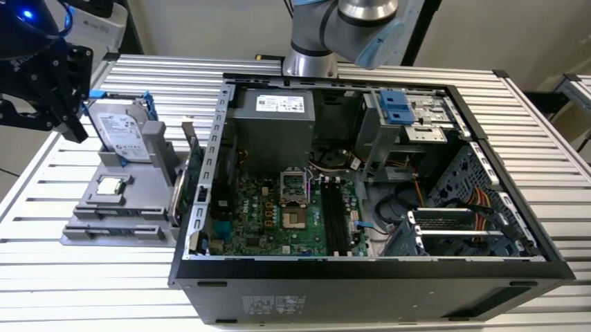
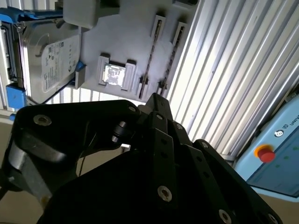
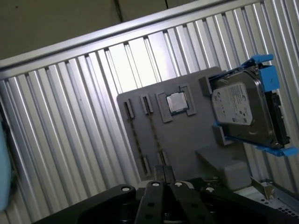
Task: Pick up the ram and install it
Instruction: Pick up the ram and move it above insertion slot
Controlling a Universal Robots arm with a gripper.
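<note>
Black fingers of the gripper are clenched together on nothing, hovering near the grey holder on the ribbed desk. The ram stands on edge in a slot of that holder, beside its processor chip, apart from the fingers.

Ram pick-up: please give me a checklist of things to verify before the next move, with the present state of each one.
1. Ram stands on edge in the holder: ok.
2. Gripper empty: ok.
3. Gripper open for a grasp: not ok, it is shut.
4. Gripper lined up on the ram: not ok, it hangs apart from it.
5. Case open: ok.
6. Slots in the case free: ok.
</note>
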